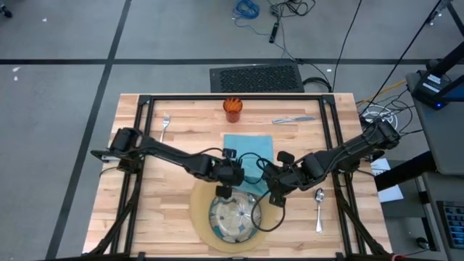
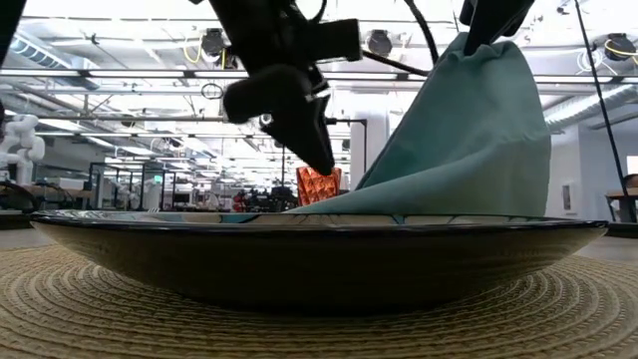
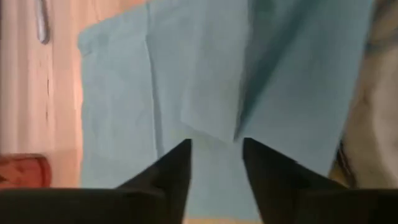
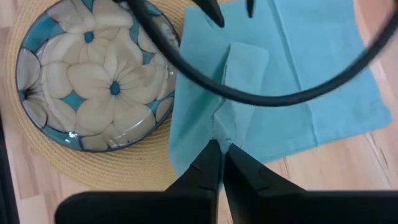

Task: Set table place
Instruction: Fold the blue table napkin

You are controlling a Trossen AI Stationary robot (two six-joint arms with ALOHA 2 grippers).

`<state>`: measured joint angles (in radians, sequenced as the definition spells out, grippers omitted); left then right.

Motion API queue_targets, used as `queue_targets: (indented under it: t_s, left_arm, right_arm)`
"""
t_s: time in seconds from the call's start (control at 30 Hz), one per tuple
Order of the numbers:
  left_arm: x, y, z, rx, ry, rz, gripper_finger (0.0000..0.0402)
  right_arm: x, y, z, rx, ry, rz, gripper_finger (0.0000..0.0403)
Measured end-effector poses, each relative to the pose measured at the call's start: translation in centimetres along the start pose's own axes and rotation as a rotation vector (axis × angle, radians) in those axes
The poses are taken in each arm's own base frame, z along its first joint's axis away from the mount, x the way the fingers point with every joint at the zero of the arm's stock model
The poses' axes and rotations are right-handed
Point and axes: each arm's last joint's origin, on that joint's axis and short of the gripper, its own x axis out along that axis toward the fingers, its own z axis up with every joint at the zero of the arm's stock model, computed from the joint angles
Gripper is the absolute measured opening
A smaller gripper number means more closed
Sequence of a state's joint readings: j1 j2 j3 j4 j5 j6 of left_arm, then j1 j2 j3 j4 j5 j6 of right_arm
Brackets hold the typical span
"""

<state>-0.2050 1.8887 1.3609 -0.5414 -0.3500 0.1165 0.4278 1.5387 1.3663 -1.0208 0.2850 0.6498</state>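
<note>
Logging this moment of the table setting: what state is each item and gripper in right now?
napkin: partly unfolded, one edge pinched and lifted.
right gripper: shut on the napkin's edge.
left gripper: open, over the napkin.
dish: upright on the mat, nothing in it.
mat: flat under the dish.
cup: upright at the far edge.
fork: flat, far left.
knife: flat, far right.
spoon: flat, right of the dish.

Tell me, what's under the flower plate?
The flower plate sits on a round woven mat. Its tan rim pokes out all around the plate. The mat's middle is hidden by the plate, so nothing else there can be seen. Wooden table shows beyond the mat.
</note>
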Motion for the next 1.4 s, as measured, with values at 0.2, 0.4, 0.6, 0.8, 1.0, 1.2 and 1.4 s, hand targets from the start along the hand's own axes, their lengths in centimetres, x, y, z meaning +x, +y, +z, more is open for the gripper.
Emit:
queue_targets:
  t_s: [0.2,0.4,0.6,0.8,1.0,1.2,1.4]
  left_arm:
    - [0.8,-0.2,0.8,-0.112,-0.078,0.006,0.0225]
    - [0.4,-0.5,2.0,-0.215,-0.194,-0.002,0.0246]
    - [0.1,-1.2,2.5,-0.224,-0.240,-0.012,0.0247]
    - [0.8,-1.8,3.0,-0.252,-0.291,0.053,0.0247]
    - [3.8,-2.1,2.7,-0.253,-0.277,0.099,0.0247]
    - [4.7,-2.0,2.1,-0.226,-0.223,0.225,0.0247]
    - [5.0,-1.4,1.2,-0.201,-0.132,0.251,0.0247]
  right_arm:
    - [0.0,-0.1,-0.1,-0.003,0.012,-0.005,0.0000]
    - [0.0,-0.1,-0.2,-0.005,0.017,-0.009,0.0000]
    - [0.0,-0.2,-0.2,-0.008,0.025,-0.014,0.0000]
    - [0.0,-0.1,-0.2,-0.006,0.026,-0.009,0.0000]
    - [0.0,0.0,-0.1,-0.001,0.021,0.015,0.0000]
    - [0.0,0.0,-0.1,0.001,0.022,0.020,0.0000]
    - [0.0,0.0,-0.1,0.001,0.021,0.021,0.0000]
